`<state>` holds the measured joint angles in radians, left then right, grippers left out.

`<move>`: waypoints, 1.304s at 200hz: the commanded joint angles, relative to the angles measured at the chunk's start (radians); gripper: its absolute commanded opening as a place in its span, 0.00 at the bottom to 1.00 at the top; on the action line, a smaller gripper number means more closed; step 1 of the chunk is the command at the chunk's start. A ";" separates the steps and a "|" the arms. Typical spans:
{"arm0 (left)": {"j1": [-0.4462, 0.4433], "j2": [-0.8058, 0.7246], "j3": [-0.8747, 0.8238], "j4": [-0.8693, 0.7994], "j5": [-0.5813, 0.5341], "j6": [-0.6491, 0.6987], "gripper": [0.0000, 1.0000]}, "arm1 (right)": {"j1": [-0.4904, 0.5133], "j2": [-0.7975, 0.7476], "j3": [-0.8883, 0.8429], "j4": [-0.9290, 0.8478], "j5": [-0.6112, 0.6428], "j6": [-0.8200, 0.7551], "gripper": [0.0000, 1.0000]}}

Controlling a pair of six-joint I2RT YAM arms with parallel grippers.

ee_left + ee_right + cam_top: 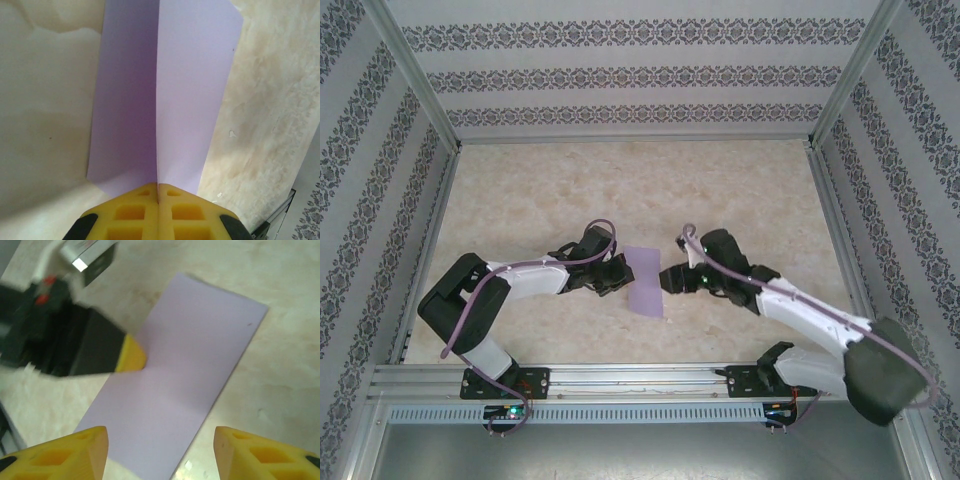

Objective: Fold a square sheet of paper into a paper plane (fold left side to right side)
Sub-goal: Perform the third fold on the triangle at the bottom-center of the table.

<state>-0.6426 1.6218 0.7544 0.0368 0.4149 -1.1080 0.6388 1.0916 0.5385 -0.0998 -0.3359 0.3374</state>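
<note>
The square sheet of paper (645, 281) is lavender and lies on the table between the arms, doubled over into a narrow rectangle. My left gripper (618, 275) reaches it from the left. Its yellow fingers (135, 210) are shut together on the sheet's near edge (165, 100), and a sharp line runs from their seam across the paper. My right gripper (672, 278) stands open. Its fingertips (85, 447) sit apart over the sheet's near end (175, 390) without touching it. The left gripper's yellow tip (131, 356) meets the sheet's left edge. A paper plane is out of view.
The table top (620, 190) is beige marble-patterned and boxed in by patterned walls (620, 70) with metal frame posts. An aluminium rail (640, 378) carries both arm bases along the near edge. Bare table lies beyond the sheet.
</note>
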 commanded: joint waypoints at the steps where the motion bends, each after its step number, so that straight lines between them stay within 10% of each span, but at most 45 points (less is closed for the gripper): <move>1: -0.018 -0.014 0.021 -0.061 -0.025 -0.044 0.00 | 0.115 -0.089 -0.097 0.027 0.157 -0.086 0.60; 87: -0.022 0.018 0.042 -0.052 0.002 -0.067 0.00 | 0.626 -0.009 -0.222 0.262 0.679 -0.318 0.70; 188: -0.029 0.024 0.032 -0.042 0.009 -0.075 0.00 | 0.605 0.316 -0.083 0.464 0.754 -0.379 0.83; 261: -0.031 0.026 0.026 -0.037 0.007 -0.073 0.00 | 0.561 0.372 -0.066 0.492 0.716 -0.326 0.64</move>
<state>-0.6613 1.6299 0.7773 0.0109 0.4175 -1.1610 1.2060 1.4494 0.4599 0.3721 0.3916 -0.0200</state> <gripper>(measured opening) 0.044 0.688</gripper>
